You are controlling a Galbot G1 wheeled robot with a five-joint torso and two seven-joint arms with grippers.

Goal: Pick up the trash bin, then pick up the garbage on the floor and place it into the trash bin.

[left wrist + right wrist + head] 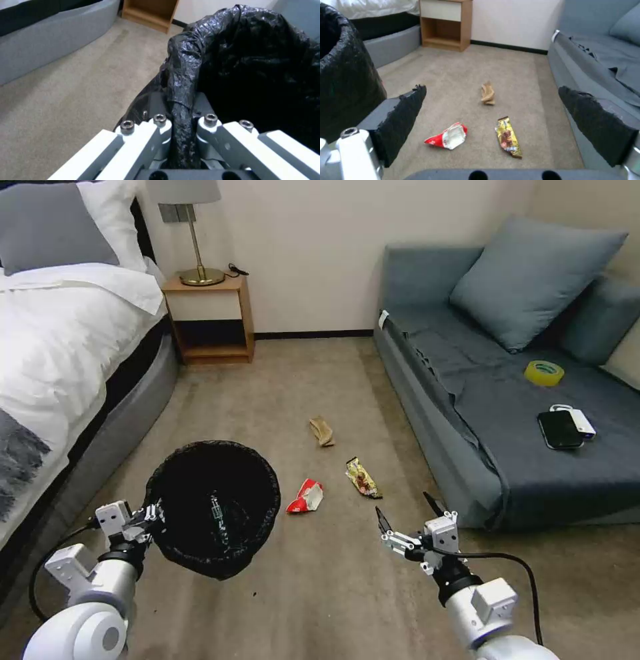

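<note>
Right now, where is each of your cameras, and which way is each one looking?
Head view: up on my head, looking down at the carpet, with both arms showing, the left gripper on the trash bin and the right gripper open.
Left wrist view: on my left arm, facing the trash bin's rim, clamped.
Right wrist view: on my right arm, facing the floor litter.
Shared: head and right wrist both show the red-white wrapper, snack wrapper and crumpled paper.

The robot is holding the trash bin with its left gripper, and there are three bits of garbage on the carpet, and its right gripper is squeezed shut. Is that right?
Almost. The right gripper is open, not shut: the right wrist view shows its pads spread wide with nothing between them. The rest holds: the left gripper grips the trash bin rim, and the red-white wrapper, yellow-red wrapper and tan paper lie on the carpet.
</note>
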